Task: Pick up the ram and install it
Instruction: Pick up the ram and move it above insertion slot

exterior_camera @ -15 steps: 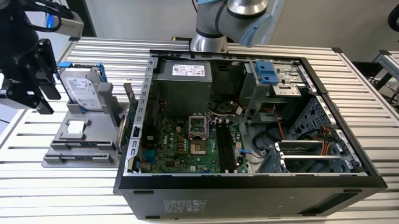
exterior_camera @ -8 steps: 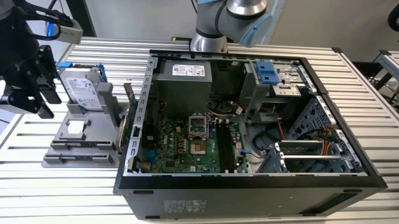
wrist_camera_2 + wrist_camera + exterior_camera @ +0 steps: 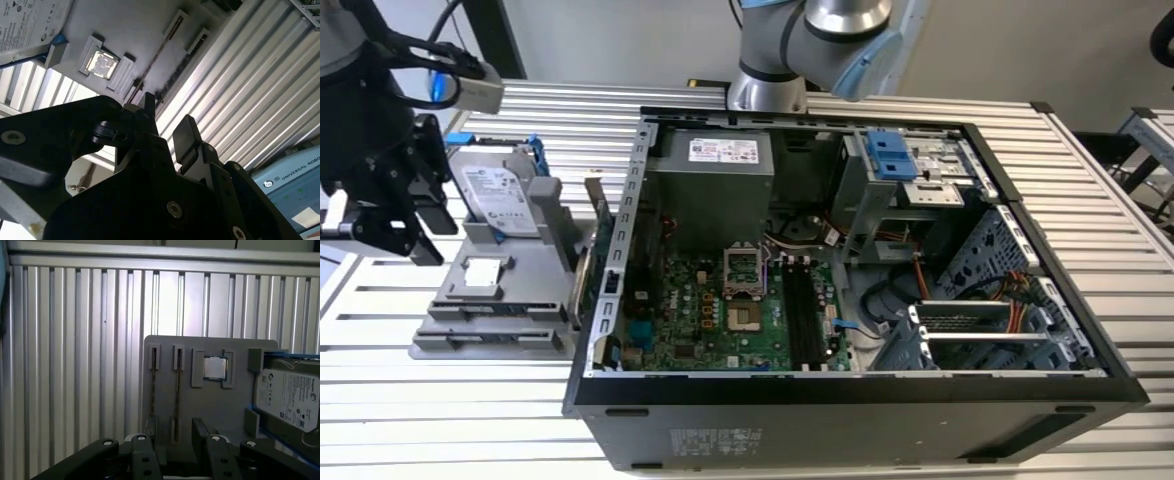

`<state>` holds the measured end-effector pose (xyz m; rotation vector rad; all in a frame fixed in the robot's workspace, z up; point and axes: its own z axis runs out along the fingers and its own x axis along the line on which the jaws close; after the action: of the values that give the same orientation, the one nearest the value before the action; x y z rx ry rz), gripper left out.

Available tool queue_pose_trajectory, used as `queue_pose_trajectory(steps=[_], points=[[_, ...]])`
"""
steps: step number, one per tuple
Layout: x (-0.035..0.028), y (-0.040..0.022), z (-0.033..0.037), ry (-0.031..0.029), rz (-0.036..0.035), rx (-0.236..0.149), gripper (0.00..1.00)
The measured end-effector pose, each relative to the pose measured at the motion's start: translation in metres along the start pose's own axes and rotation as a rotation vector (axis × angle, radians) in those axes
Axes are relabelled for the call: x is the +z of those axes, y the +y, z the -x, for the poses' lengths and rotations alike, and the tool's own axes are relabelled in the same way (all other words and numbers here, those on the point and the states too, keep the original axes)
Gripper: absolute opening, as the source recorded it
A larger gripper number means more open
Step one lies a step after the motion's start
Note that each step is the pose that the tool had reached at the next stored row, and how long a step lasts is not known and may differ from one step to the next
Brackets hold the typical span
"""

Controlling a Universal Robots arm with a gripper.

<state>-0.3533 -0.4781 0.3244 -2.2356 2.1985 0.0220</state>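
The gripper (image 3: 176, 434) hung over the grey parts holder (image 3: 220, 410), its two black fingers (image 3: 201, 432) spread apart and closed on nothing. In the first wrist view the holder carried two narrow slots side by side, and each seemed to hold a thin stick stood on edge. Seen edge-on like that, no chips could be made out on either. The ram (image 3: 177, 385) in the slot nearer the processor chip (image 3: 215, 367) lay in line with the gap between the fingers and was seated in the holder, not lifted. Just beyond the chip sat the hard drive (image 3: 287, 397) in its blue frame.

The second wrist view looked up past the fingers (image 3: 187, 132) and showed clear space between them, with the holder's slots ahead.

In the exterior view the open computer case (image 3: 854, 430) filled the middle of the slatted metal table (image 3: 454, 410), with the green motherboard (image 3: 720, 300) flat inside it. The holder stood at nine o'clock from the case, just beside its wall. The gripper's black body hung over the holder at about ten o'clock from the case. Another arm (image 3: 841, 40) showed at twelve o'clock, behind the case.
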Motion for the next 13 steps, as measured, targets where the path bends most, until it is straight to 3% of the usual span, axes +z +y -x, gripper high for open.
queue_pose_trajectory(steps=[5,13], points=[[0.0048,0.0000,-0.0001,0.0000,0.0000,0.000,1.00],[0.0182,-0.0001,-0.0002,-0.0001,-0.0001,0.000,1.00]])
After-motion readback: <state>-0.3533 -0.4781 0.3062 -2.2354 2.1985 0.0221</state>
